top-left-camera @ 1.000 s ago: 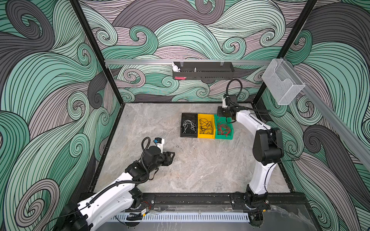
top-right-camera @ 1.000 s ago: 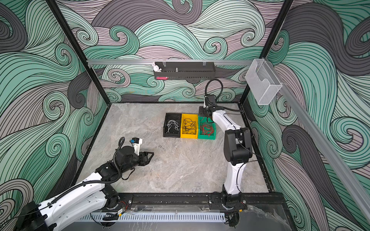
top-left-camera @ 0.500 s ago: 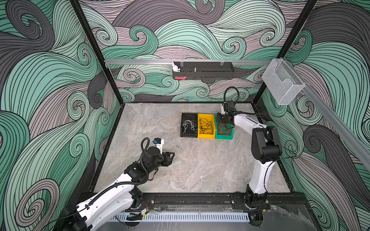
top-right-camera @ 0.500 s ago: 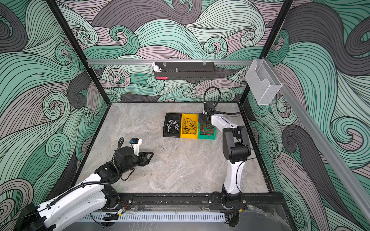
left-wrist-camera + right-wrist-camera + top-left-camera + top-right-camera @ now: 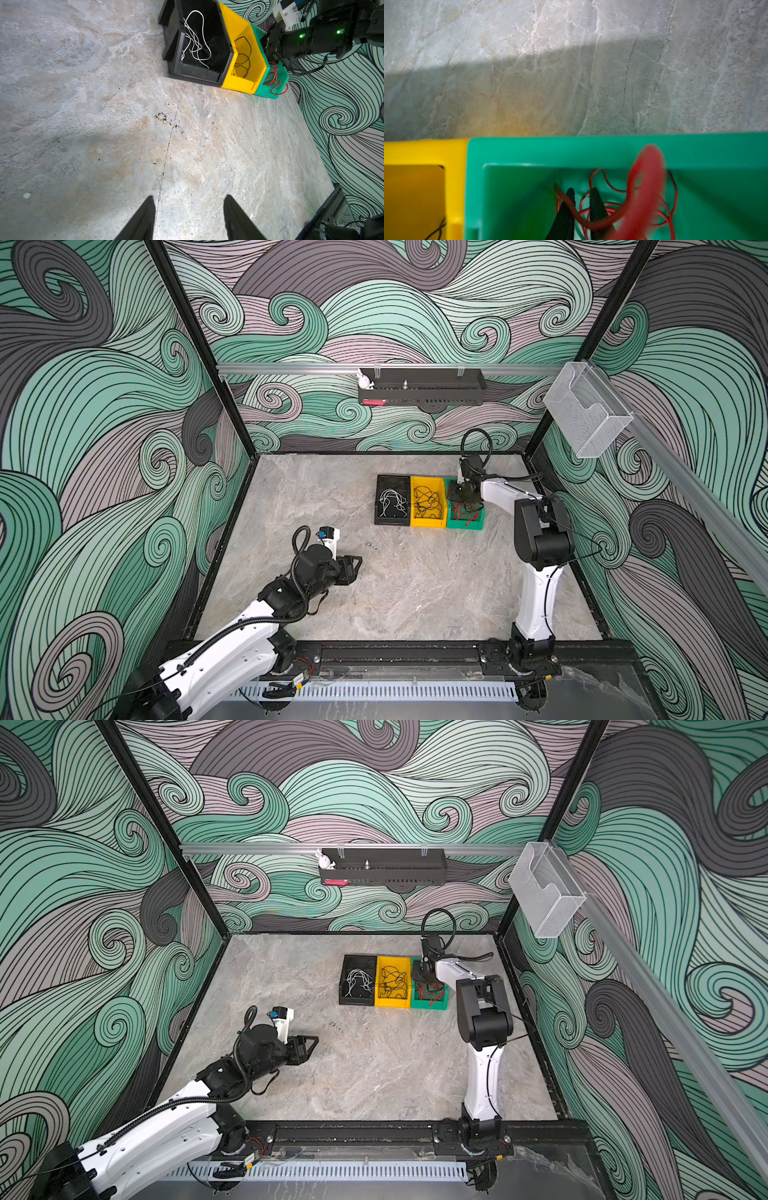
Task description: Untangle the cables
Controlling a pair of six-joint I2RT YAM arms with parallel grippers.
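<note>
Three bins stand in a row right of centre in both top views, on the far half of the table (image 5: 415, 585), and the cables are sorted into them by colour. The black bin (image 5: 392, 523) on the left holds the white cables (image 5: 392, 502). The yellow bin (image 5: 428, 524) in the middle holds the black cables (image 5: 428, 502). The green bin (image 5: 456, 525) on the right holds the red cables (image 5: 468, 515). In the left wrist view a red loop reaches over the green bin's low front lip.

The right gripper (image 5: 462, 501) points down into the green bin, at its far end in the top views. In the right wrist view it (image 5: 582, 193) sits among the red cables. Its jaws are narrow, with a small gap between the tips. A red cable lies across the fingers (image 5: 570, 200), and another, blurred and close to the lens, hangs in front. Whether the jaws pinch any cable I cannot tell.

The left gripper (image 5: 353, 566) is low over the bare table at lower left of centre in the top views, well apart from the bins and pointing toward them. In the left wrist view it (image 5: 189, 199) has its jaws spread wide, with nothing between them.
</note>
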